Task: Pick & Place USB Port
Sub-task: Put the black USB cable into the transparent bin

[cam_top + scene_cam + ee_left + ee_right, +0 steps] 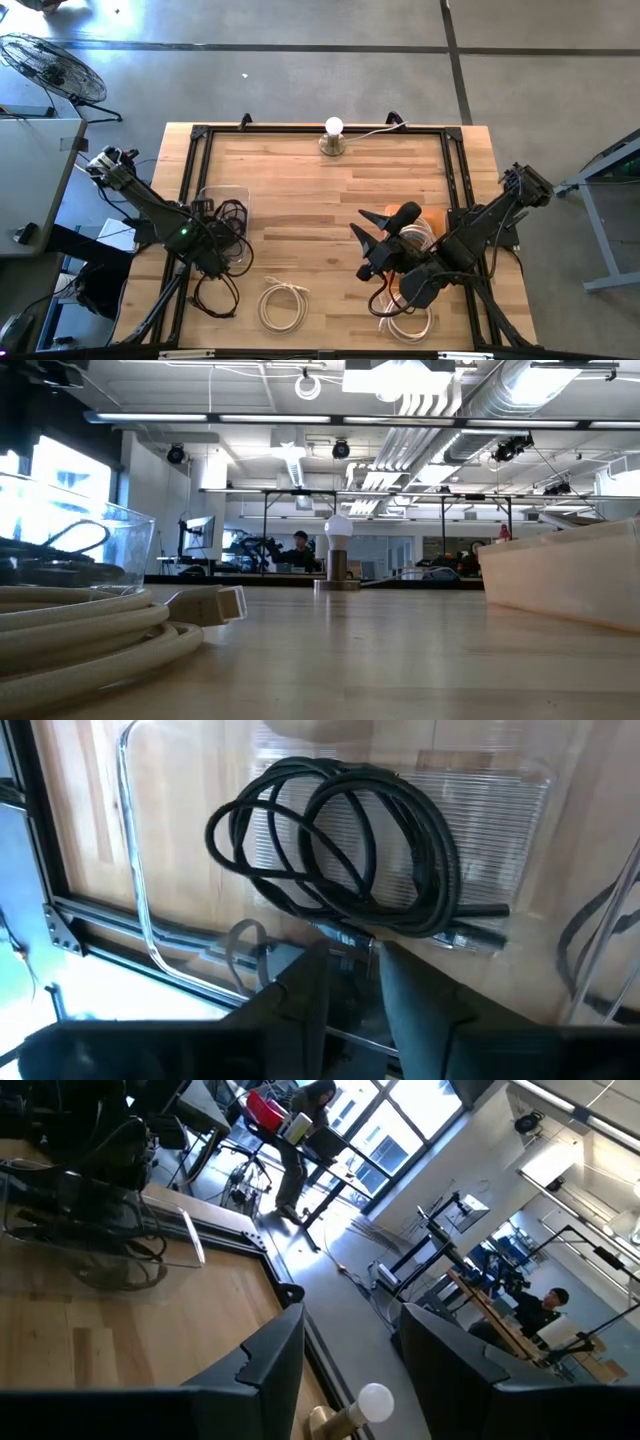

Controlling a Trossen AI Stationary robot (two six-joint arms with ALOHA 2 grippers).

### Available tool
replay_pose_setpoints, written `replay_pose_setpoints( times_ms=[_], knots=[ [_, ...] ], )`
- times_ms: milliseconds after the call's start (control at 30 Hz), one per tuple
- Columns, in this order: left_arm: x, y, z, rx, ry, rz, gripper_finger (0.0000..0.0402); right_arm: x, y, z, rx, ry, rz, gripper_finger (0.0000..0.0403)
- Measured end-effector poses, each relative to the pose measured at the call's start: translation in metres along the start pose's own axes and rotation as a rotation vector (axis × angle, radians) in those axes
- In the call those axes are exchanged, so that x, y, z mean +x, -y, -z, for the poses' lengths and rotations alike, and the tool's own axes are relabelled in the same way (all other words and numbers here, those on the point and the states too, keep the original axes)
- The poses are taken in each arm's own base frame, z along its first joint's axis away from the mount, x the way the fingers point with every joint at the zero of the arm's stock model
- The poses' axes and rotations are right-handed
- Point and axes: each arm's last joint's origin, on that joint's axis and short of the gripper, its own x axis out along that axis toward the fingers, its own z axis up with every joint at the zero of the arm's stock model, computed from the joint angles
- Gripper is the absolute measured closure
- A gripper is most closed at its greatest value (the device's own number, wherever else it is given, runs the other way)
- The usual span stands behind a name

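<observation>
Above the clear tray (pixel 222 200) by the table's left edge, the left gripper (pixel 352 982) stands part open over the coiled black USB cable (pixel 345 845), light and floppy, probably best gripped by its stiff plug; the right gripper (pixel 350 1355) waits open, empty.

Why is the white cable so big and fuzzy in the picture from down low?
In the low view the white cable lies right by the camera, so it looks huge and soft; the lamp farther back is sharper. In the high view the same cable looks small.

Robotics lab; exposed ceiling ducts (pixel 470 405); workbenches (pixel 300 565); concrete floor (pixel 300 80)
</observation>
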Motion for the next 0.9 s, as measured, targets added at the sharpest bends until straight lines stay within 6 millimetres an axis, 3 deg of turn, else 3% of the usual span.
replay_pose_setpoints(
  times_ms=[200, 533, 900],
  knots=[
    [-0.007, 0.001, -0.003, 0.043, 0.025, 0.042, 0.0281, 0.0, 0.0, 0.002, -0.002, -0.006, -0.001, 0.0245],
    [-0.028, 0.028, -0.024, 0.299, 0.189, 0.5, 0.0273, 0.006, 0.0, 0.015, 0.001, -0.054, -0.009, 0.0244],
    [-0.027, 0.064, -0.005, 0.567, 0.207, 0.431, 0.0273, 0.023, -0.002, 0.023, 0.097, -0.146, -0.262, 0.0245]
  ],
)
